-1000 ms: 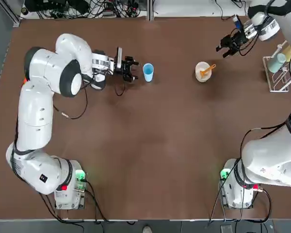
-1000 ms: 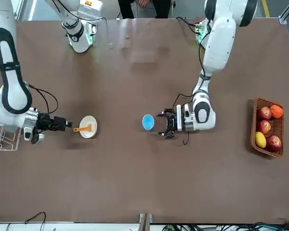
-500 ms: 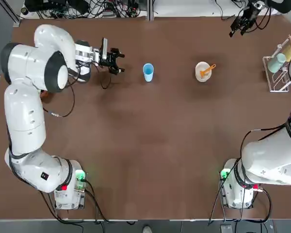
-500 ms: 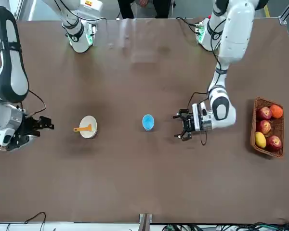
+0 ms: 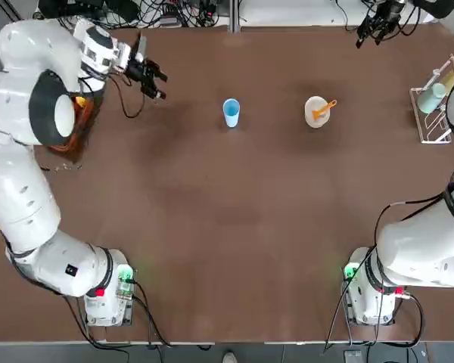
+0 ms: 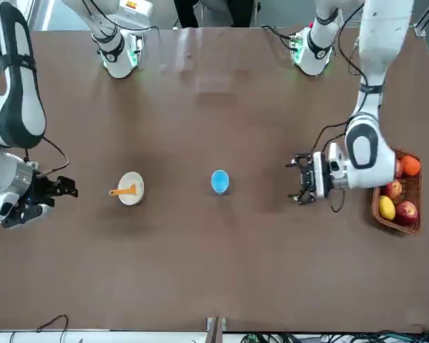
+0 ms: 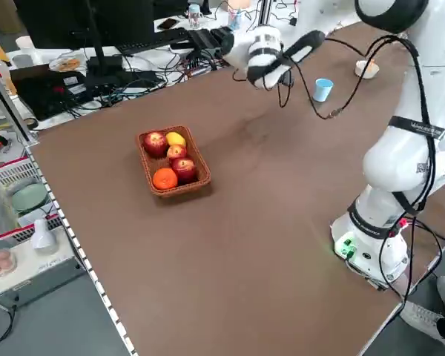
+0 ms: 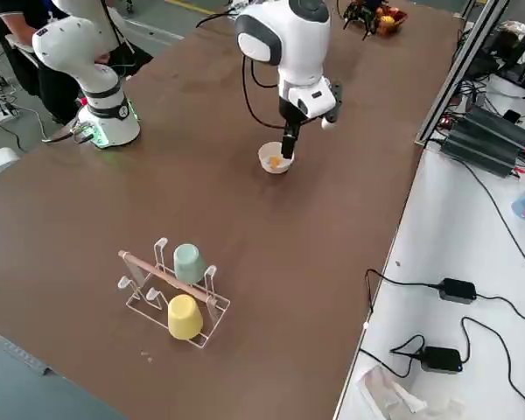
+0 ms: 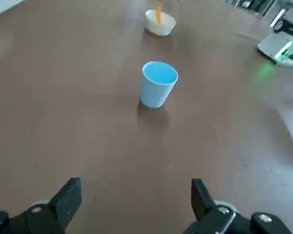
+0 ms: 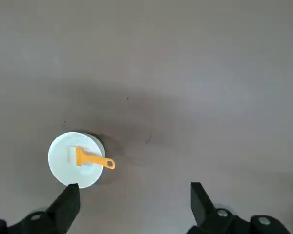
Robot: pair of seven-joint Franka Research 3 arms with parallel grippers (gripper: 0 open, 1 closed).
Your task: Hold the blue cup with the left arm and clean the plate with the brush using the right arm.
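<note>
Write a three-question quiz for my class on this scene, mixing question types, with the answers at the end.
1. True or false: the left gripper is gripping the blue cup.

2. Multiple choice: where does the orange brush lie?
A) in the fruit basket
B) on the white dish
C) inside the blue cup
D) in the right gripper

3. Fill in the blank: the wire rack holds one green cup and one ______ cup.

Key: 1. false, its fingers are open and apart from the cup; 2. B; 3. yellow
</note>
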